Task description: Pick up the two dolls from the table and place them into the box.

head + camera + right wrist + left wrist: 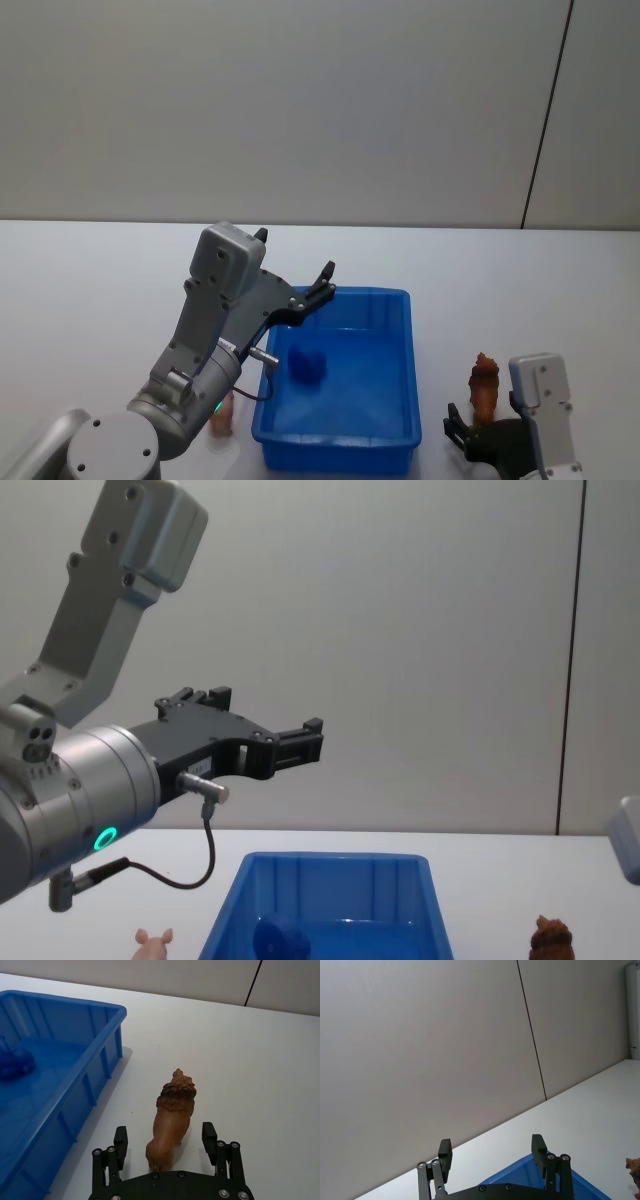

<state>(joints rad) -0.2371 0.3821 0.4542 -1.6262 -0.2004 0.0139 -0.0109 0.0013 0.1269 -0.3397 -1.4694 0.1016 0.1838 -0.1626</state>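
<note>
We see 1 dark blue round thing (308, 365) lying low beneath the left jaws, well apart from them. It is off to the left of the right jaws and a little ahead of them. Its surface looks lumpy; what it is, we cannot tell. Far beyond both pairs of jaws stands a plain pale grey wall (300, 100). It is split into 2 panels by 1 thin dark seam (547, 115), which runs top to bottom with a slight lean. That seam lies ahead and to the right of both pairs.
</note>
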